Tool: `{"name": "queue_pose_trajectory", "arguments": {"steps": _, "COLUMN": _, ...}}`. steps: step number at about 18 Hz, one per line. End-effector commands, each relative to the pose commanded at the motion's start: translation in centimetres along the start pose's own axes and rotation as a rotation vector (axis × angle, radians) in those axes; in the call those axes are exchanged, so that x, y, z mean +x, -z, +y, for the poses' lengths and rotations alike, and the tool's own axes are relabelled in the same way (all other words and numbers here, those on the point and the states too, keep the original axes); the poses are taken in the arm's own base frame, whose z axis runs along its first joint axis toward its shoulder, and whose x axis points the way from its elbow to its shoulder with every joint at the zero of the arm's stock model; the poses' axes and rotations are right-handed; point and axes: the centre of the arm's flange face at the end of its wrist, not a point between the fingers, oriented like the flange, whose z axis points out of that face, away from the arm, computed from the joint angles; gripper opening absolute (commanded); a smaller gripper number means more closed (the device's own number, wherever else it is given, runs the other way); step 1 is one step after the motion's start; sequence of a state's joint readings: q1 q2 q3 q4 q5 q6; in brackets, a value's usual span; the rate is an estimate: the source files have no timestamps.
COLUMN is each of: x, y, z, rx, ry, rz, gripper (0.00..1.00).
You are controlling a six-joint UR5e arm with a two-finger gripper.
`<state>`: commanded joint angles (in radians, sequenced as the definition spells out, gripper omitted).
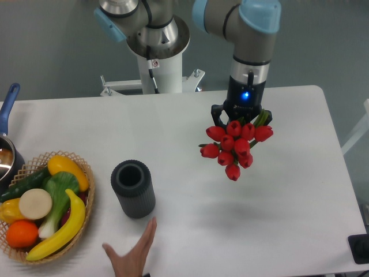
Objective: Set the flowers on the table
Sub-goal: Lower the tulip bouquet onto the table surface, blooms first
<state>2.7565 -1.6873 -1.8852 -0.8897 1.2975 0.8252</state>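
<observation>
The flowers (233,147), a bunch of red tulips with green leaves, hang in the air right of the table's middle. The red heads point toward the camera and down. My gripper (237,118) is shut on the stems, which are mostly hidden behind the heads; a few green leaves show at the upper right. The bunch is held above the white table (190,231), with a faint shadow under it.
A dark ribbed cylinder vase (133,188) stands left of centre. A wicker basket (86,173) of fruit and vegetables sits at the left edge, a blue-handled pot (7,109) behind it. A person's hand (134,254) lies at the front edge. A black object (360,248) sits at the right corner.
</observation>
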Motion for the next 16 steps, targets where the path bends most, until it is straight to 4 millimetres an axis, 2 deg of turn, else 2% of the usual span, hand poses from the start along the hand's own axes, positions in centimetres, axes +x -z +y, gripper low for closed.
{"name": "queue_pose_trajectory", "arguments": {"steps": 5, "x": -2.0, "y": -3.8, "z": 1.6, "rx": -0.165, "ry": -0.021, "rz": -0.05, "gripper": 0.38}}
{"name": "queue_pose_trajectory", "arguments": {"steps": 11, "x": -2.3, "y": -6.5, "z": 2.2, "rx": -0.247, "ry": -0.028, "rz": -0.053, "gripper": 0.38}}
{"name": "queue_pose_trajectory", "arguments": {"steps": 16, "x": -2.7, "y": -10.0, "z": 2.1, "rx": -0.281, "ry": -0.034, "rz": -0.011, "gripper": 0.38}}
